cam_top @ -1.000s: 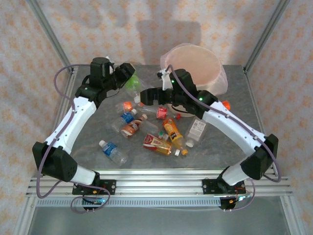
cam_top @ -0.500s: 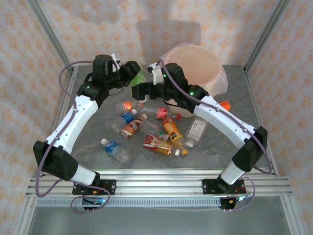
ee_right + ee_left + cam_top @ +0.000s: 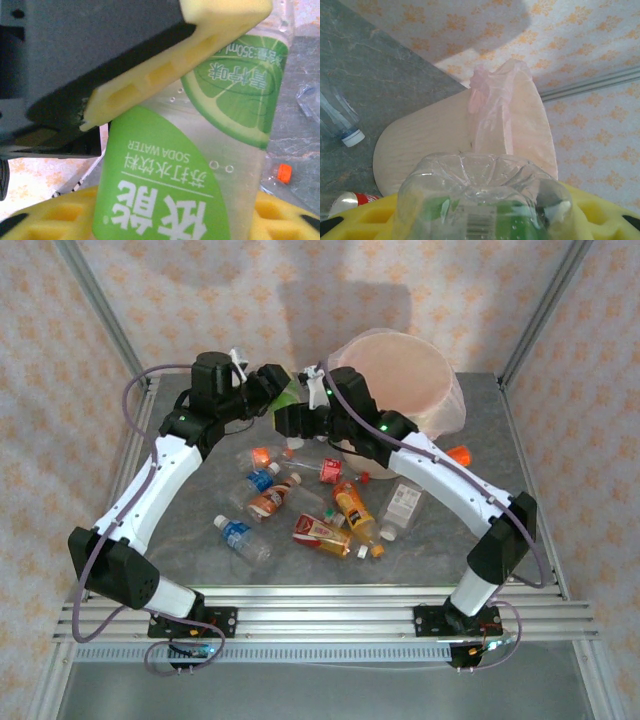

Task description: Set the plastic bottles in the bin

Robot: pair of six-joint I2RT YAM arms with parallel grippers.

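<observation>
Plastic bottles [image 3: 352,508] are lying scattered on the table [image 3: 455,540] near the bin [image 3: 440,375]. We are holding one green-label bottle [image 3: 287,396] in the air beside the bin: our left gripper [image 3: 268,388] is clamping it, and our right gripper [image 3: 284,420] is pressing on both its sides.

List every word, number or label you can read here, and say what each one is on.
"SODA WATER": upside down, on the green-label bottle.
"350ml": upside down, on the same bottle's upper green patch.
"依能" and "苏打水饮品": upside down, beside "SODA WATER", as best they read.
More Chinese characters by "350ml": too blurred to be sure of.
Barcode on that bottle, left wrist view: blurred.
Labels of the other bottles, top view: too small to read.
</observation>
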